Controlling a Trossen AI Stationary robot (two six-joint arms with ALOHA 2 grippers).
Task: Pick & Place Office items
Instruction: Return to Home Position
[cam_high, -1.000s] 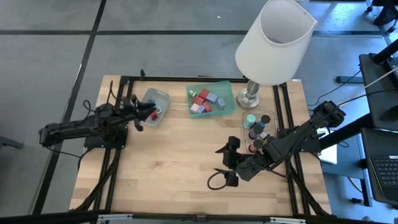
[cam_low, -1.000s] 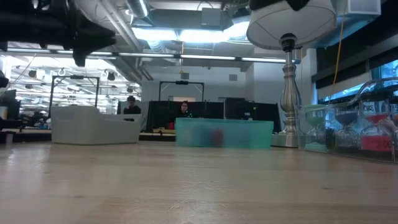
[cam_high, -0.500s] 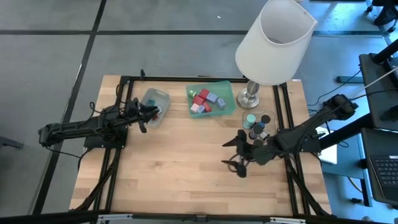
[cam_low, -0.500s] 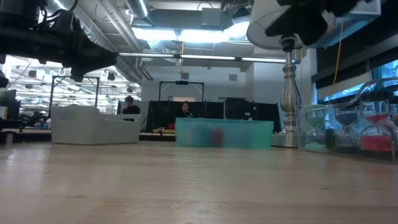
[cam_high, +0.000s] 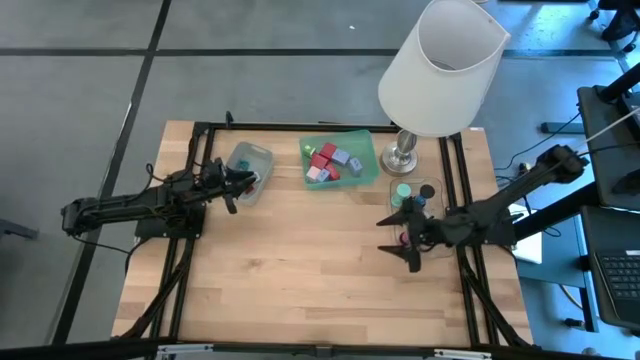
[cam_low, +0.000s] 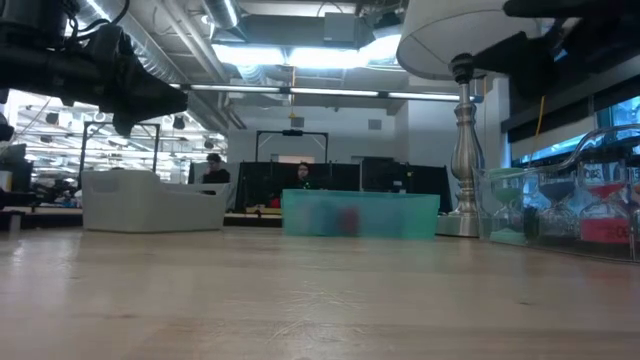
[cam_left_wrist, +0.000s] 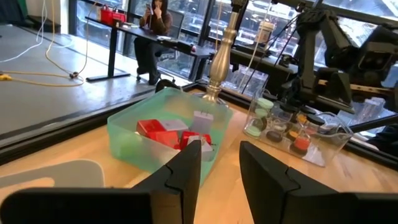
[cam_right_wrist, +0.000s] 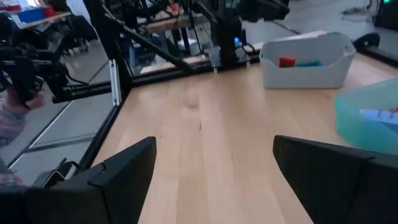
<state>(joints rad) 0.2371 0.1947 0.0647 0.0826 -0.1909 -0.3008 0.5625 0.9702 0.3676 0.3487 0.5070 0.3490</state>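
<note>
Your left gripper (cam_high: 232, 184) hung empty, fingers a little apart with nothing between them, right at the near edge of the grey tray (cam_high: 250, 160), where the red and teal bars (cam_right_wrist: 293, 61) lay. Farther ahead of those fingers sat the green tray (cam_left_wrist: 132, 142) with the red, pink and lavender blocks (cam_high: 330, 162) in it. Past that stood the clear tray (cam_left_wrist: 326, 144), holding the black cylinders (cam_high: 426, 190) and the mint-green cap (cam_high: 402, 190). Your right gripper (cam_high: 400, 243) hovered just beside that clear tray, jaws spread wide, gripping nothing, with bare wood of the table (cam_high: 290, 270) out in front of it. Every piece I could see was in a tray, so sorting looked done and this read as the go-home step. Next move, by my reckoning: you needed to draw the right arm back toward its base. The left one was already clear of the grey tray's wall. Swing the right away without clipping the clear tray or the lamp (cam_high: 440, 65) behind it.
</note>
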